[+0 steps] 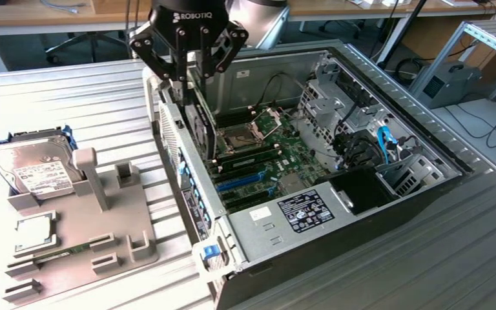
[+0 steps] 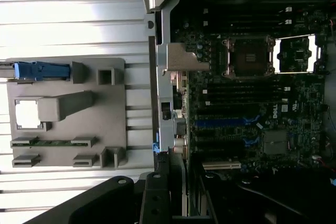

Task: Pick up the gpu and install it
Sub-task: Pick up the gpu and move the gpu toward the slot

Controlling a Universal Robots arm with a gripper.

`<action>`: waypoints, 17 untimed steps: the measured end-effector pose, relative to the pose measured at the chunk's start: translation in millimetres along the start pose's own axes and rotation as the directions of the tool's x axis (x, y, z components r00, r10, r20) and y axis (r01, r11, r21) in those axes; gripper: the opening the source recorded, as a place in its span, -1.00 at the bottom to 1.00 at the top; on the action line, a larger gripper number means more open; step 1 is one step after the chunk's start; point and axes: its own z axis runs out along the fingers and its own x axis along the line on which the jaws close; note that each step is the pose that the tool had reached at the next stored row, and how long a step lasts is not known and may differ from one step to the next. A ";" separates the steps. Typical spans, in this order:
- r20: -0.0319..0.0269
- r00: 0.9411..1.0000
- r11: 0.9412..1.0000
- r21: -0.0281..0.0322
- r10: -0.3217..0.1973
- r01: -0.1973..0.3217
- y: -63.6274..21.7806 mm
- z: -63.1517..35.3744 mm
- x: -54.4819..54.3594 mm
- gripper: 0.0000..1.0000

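Observation:
The gpu (image 1: 201, 126) hangs on edge, long side pointing down, over the open computer case (image 1: 420, 194). My gripper (image 1: 192, 81) is shut on its upper end. The card's lower end sits just above the motherboard (image 1: 283, 158), near the case's rear wall and up from the blue expansion slots (image 1: 243, 181). In the wrist view the gpu (image 2: 177, 169) shows as a thin edge between my black fingers (image 2: 157, 203), lined up along the case's rear wall beside the slots (image 2: 226, 123).
A grey holder tray (image 1: 93, 213) lies on the metal table at the exterior view's left. It holds a silver hard drive (image 1: 33, 165), a square chip (image 1: 33, 232) and a green memory stick (image 1: 62, 250). Drive cages and cables (image 1: 377, 142) fill the case's far side.

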 end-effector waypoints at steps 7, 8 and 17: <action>-0.001 1.000 1.000 0.000 0.000 0.000 1.1 4.1 -16.0 -0.46; -0.001 1.000 1.000 0.000 0.000 0.000 1.1 4.9 -17.5 -0.46; -0.001 1.000 1.000 0.000 0.000 0.000 2.2 12.1 -37.0 -0.46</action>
